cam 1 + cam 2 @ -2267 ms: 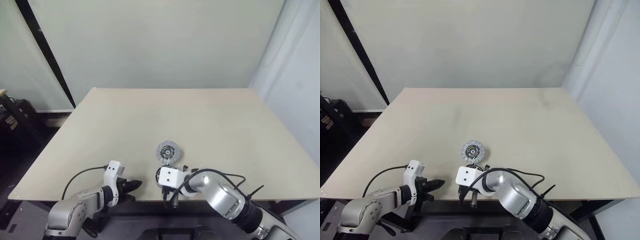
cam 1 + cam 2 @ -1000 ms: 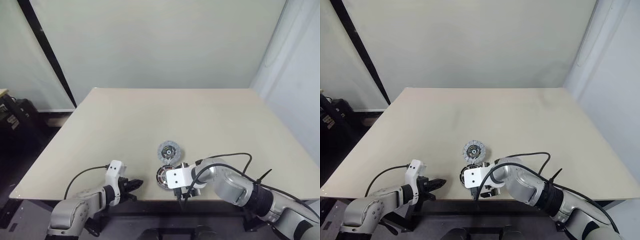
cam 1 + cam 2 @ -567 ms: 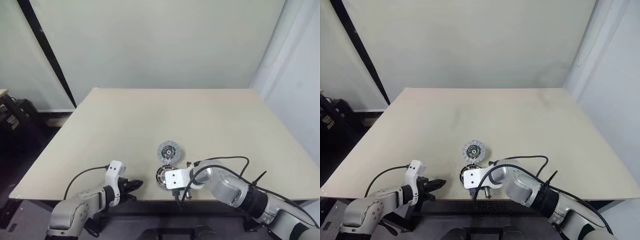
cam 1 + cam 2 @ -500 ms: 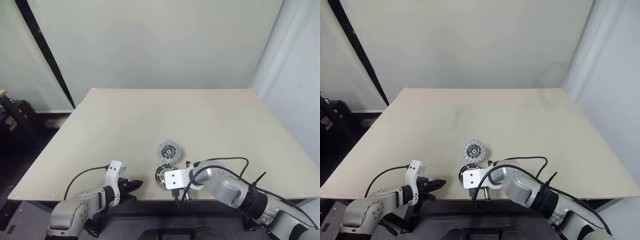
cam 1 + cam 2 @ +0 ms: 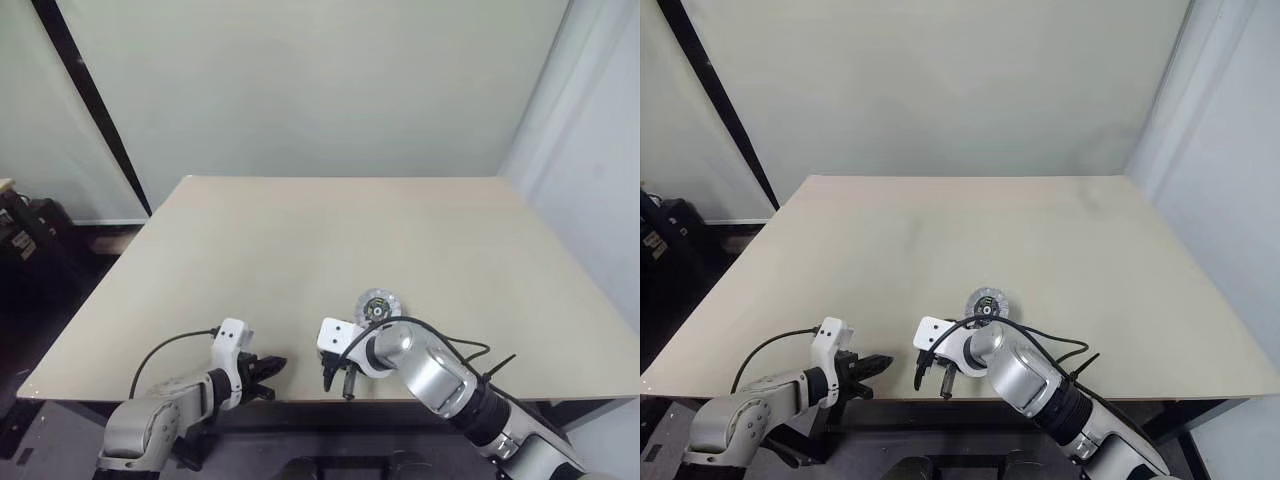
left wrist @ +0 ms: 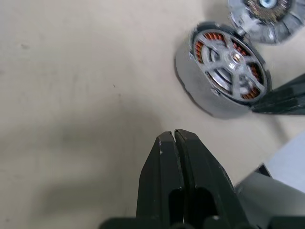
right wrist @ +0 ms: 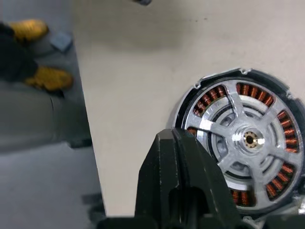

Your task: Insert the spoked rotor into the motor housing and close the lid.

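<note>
1. The table point(image 5: 250, 250) sits the same in the head views as a second ago, so the camera has not moved. What has shifted did so on the table.
2. The right gripper point(image 5: 338, 378), low and just right of centre, has swung in. Its fingers are pressed together on nothing. In its wrist view the tips point(image 7: 175, 136) overlap the housing's near rim, and I cannot tell whether they touch it.
3. The left gripper point(image 5: 268, 368), lower left, is also pressed shut and empty, and is well apart from the parts.
4. The motor housing point(image 6: 200, 90) showed beside the right wrist a second ago. In the head views the right arm now covers it. The left wrist view shows it in the upper right, with the right fingers against its side.
5. The lid point(image 5: 379, 306) has moved rightward in the head views. The left wrist view shows it lying open, touching the housing's far edge.
6. The spoked rotor point(image 7: 248, 138) is seated over the copper coils, which the head views cannot show. Insertion looks done, and closing the lid remains.
</note>
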`<action>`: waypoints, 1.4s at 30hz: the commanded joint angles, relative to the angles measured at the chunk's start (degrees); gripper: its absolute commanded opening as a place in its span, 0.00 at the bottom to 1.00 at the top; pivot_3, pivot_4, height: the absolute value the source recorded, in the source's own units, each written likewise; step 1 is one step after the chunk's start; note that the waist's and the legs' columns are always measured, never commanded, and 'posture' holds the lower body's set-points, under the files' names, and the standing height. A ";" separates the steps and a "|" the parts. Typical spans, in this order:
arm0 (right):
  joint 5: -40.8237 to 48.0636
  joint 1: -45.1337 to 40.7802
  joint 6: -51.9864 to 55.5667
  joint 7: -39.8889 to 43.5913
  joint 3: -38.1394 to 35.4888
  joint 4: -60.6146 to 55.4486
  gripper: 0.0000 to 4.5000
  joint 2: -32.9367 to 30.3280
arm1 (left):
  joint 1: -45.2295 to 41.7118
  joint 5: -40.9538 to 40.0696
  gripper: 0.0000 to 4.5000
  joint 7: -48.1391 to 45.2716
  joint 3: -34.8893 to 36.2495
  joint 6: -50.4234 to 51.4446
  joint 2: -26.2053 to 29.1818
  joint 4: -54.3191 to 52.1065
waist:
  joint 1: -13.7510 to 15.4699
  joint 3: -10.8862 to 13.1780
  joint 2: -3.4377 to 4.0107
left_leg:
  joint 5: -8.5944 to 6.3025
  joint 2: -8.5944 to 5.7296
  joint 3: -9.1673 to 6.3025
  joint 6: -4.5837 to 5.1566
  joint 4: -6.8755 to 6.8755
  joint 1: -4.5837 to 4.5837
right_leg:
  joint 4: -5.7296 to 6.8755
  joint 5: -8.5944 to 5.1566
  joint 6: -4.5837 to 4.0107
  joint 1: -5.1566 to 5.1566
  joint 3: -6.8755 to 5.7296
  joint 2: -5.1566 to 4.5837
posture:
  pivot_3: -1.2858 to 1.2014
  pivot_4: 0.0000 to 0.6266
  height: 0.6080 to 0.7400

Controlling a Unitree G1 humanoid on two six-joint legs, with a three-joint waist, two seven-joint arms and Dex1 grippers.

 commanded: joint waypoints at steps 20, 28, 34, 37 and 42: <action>2.03 -9.74 -9.86 7.79 12.09 -7.39 0.59 -14.70 | -1.87 2.39 0.00 1.58 0.71 -5.23 -1.58 1.37 | -0.03 0.05 0.05 | 0.02 0.00 0.02 0.04 -0.21 -0.02 | -0.13 0.00 0.00 0.00 -0.03 -0.04 | 0.52 0.00 1.00; 1.12 -8.22 -12.27 5.17 12.68 -2.58 0.59 -12.18 | -1.59 2.31 0.00 1.49 0.61 -4.95 -1.38 0.93 | -0.02 0.05 0.05 | 0.02 -0.01 0.02 0.04 -0.23 -0.03 | -0.14 -0.01 0.00 0.00 -0.03 -0.04 | 0.52 0.00 1.00; 0.29 -7.51 -14.04 2.70 11.28 0.26 0.59 -10.48 | -1.00 2.10 0.00 1.51 0.86 -4.56 -1.03 0.18 | -0.01 0.06 0.05 | 0.02 -0.02 0.02 0.03 -0.17 -0.02 | -0.14 -0.01 0.00 -0.01 -0.02 -0.04 | 0.52 0.00 1.00; 0.09 -7.54 -14.19 2.50 10.95 0.82 0.59 -10.24 | -0.93 2.09 0.00 1.48 0.83 -4.53 -0.90 0.12 | -0.01 0.06 0.05 | 0.02 -0.01 0.01 0.03 -0.19 -0.02 | -0.11 -0.01 0.00 -0.01 -0.03 -0.04 | 0.52 0.00 1.00; -0.40 -7.28 -15.13 1.83 10.96 2.50 0.59 -10.05 | -1.09 2.02 0.00 1.47 0.70 -4.51 -0.97 0.04 | -0.01 0.05 0.05 | 0.02 -0.01 0.00 0.04 -0.19 -0.01 | -0.12 0.00 0.00 0.00 -0.03 -0.03 | 0.52 0.00 1.00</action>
